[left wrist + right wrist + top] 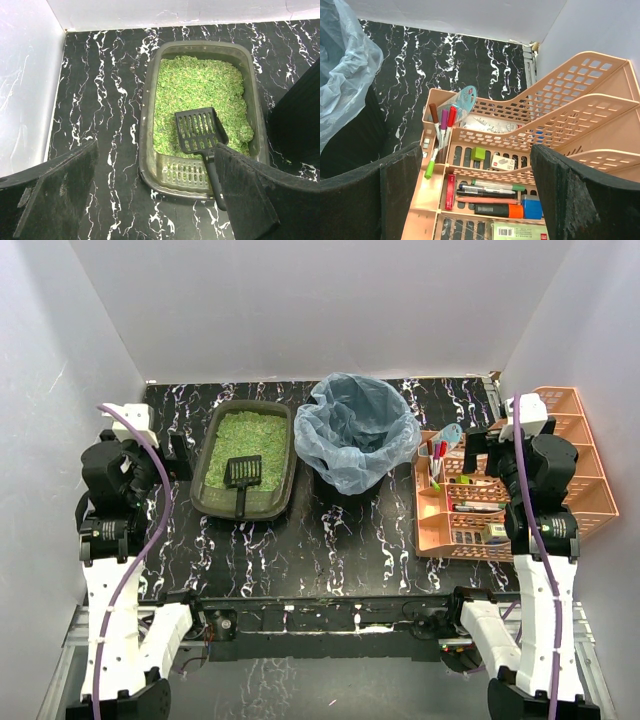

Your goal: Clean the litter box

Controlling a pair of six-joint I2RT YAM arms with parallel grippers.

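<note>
Litter box (202, 480) is sitting on the tabletop (330, 540) at 11 o'clock from centre. A black scoop (242, 480) is lying on its green litter (245, 435), handle pointing to 6 o'clock.

Left end effector (156, 146) is hovering at the box's 9 o'clock, fingers spread wide, gripping nothing.

Right end effector (476, 149) is hanging wide and empty over the orange organiser (565, 405) at 3 o'clock.

Bagged bin (335, 405) is standing just beside the box, at its 3 o'clock.

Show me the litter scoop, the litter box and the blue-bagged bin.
Litter scoop (198, 131), left wrist view, on its slotted head.
Litter box (180, 172), left wrist view, on the tray's bare near end.
Blue-bagged bin (355, 472), top external view, on the bag's near wall.
</note>
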